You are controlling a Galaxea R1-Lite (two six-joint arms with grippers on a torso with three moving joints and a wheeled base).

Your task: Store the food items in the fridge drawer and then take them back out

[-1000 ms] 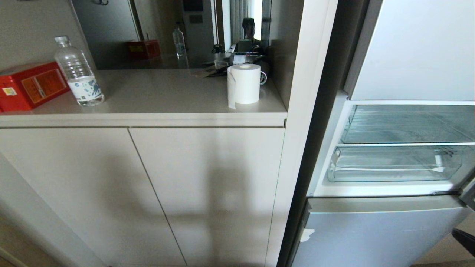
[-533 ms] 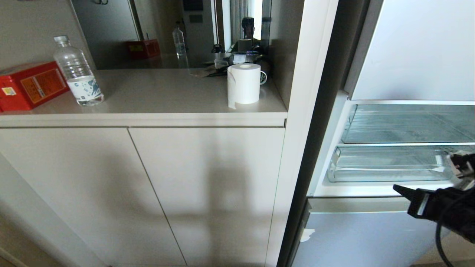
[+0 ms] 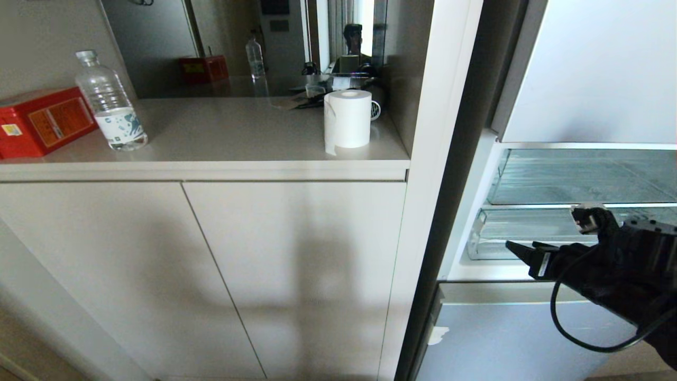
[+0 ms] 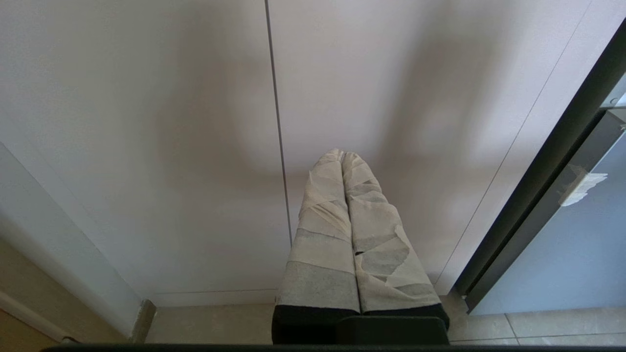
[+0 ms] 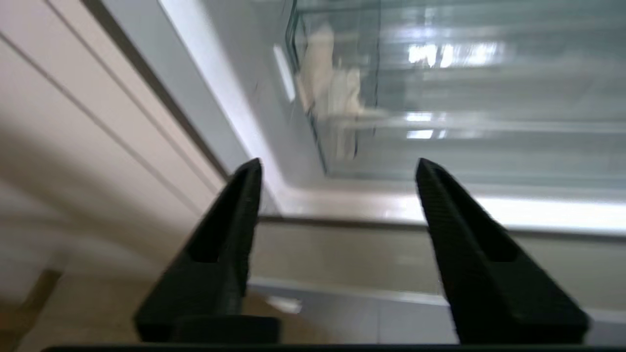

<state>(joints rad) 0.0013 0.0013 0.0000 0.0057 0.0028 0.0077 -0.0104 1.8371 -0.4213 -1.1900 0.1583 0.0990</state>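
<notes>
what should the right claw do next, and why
Probably ease forward and a little up until it meets the lipped front edge of the fridge drawer, then pull it out. The right claw is open and empty, in front of the open fridge just short of the drawer, which looks pushed in. No food items show in any view, and the left claw hangs shut by the cabinet doors.

Black right gripper [image 3: 521, 251] at four o'clock, in front of clear fridge drawer [image 3: 492, 233], paper roll [image 3: 347, 119] at twelve o'clock
</notes>
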